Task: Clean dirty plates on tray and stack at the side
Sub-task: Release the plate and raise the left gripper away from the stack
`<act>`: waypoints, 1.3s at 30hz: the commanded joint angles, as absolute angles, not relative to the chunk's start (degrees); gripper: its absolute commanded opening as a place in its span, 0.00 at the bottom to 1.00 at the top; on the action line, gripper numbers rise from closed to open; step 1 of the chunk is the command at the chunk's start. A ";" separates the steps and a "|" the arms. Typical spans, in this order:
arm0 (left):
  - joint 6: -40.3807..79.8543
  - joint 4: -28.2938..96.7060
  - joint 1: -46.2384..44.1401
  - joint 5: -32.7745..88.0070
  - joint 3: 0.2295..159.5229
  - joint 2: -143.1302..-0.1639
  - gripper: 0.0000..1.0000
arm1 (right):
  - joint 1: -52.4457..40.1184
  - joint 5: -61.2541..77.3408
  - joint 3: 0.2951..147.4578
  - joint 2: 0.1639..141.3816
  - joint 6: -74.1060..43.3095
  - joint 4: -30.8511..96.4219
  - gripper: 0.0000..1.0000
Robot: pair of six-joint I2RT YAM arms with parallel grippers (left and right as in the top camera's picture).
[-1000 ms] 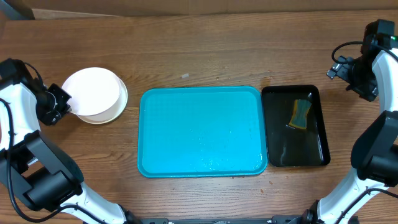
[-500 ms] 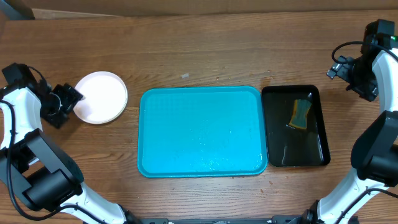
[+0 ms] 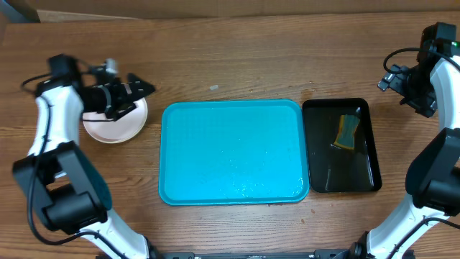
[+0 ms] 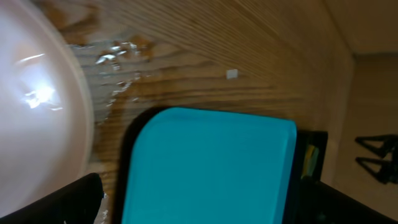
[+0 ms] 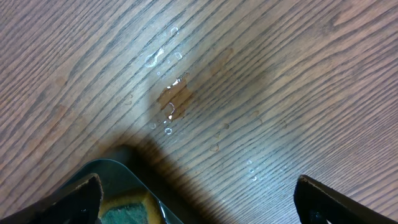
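Observation:
The plates lie stacked on the bare wood left of the tray, a white one on top; I cannot tell how many lie under it. The turquoise tray in the middle holds nothing. My left gripper hovers over the stack's far edge, pointing at the tray, open and holding nothing. In the left wrist view the top plate fills the left side and the tray lies between the spread fingers of the left gripper. My right gripper stands open at the far right, above the table.
A narrow black tray right of the turquoise one holds a yellow-green sponge. The right wrist view shows that tray's corner, the sponge and water drops on the wood, with the right gripper open above them.
My left gripper let go of the white plate, which now lies flat on the stack. The left arm then swung from the stack's left side to its far edge, pointing right. The right arm is unmoved.

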State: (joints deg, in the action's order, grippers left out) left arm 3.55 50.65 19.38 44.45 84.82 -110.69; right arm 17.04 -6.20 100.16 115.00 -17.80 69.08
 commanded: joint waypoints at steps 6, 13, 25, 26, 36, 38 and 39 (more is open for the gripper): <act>5.37 47.66 9.39 36.07 84.73 -110.56 1.00 | 16.91 -6.39 100.55 113.97 -18.04 69.01 1.00; 5.34 47.70 4.75 28.62 84.73 -110.56 1.00 | 16.91 -6.39 100.55 113.97 -18.04 68.99 1.00; 5.34 47.70 4.14 21.61 84.73 -110.56 1.00 | 16.91 -6.39 100.55 113.97 -18.04 69.01 1.00; 5.34 47.70 4.14 21.45 84.73 -110.56 1.00 | 16.91 -6.39 100.55 113.97 -18.04 68.99 1.00; 5.34 47.70 4.14 21.39 84.73 -110.56 1.00 | 12.73 -6.39 100.49 102.94 -18.04 68.58 1.00; 5.32 47.70 4.14 21.39 84.73 -110.56 1.00 | 11.25 -6.39 100.49 97.65 -18.04 68.23 1.00; 5.32 47.70 4.14 21.39 84.73 -110.56 1.00 | 10.44 -6.39 100.49 95.26 -18.04 68.14 1.00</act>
